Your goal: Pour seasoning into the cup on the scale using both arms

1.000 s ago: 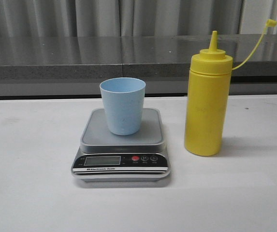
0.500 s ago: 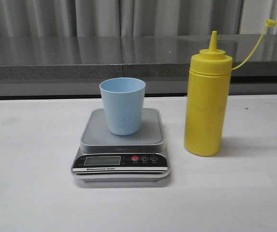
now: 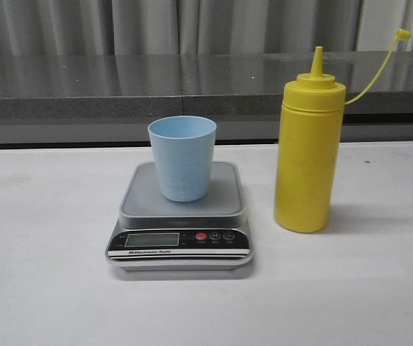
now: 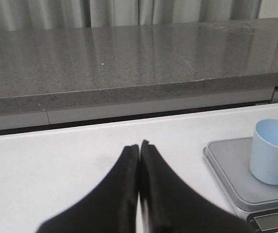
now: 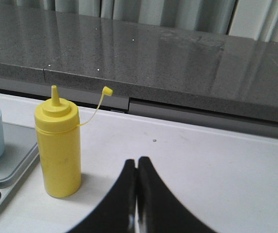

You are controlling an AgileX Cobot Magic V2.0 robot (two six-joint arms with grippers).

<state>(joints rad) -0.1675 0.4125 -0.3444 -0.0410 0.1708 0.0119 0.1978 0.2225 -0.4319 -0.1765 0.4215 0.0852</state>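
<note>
The pale blue cup (image 3: pixel 182 158) stands upright on the grey platform of the scale (image 3: pixel 148 205). The yellow squeeze bottle (image 3: pixel 306 155) stands upright on the table just right of the scale, its cap hanging on a thin tether (image 3: pixel 403 33). Neither gripper shows in the front view. In the left wrist view my left gripper (image 4: pixel 139 144) is shut and empty, left of the scale (image 4: pixel 228 165) and the cup (image 4: pixel 271 151). In the right wrist view my right gripper (image 5: pixel 137 160) is shut and empty, right of the bottle (image 5: pixel 58 144).
The white table (image 3: pixel 40 216) carries the scale and the bottle. A grey stone ledge (image 3: pixel 83 90) runs along the back of the table, with pale curtains behind it.
</note>
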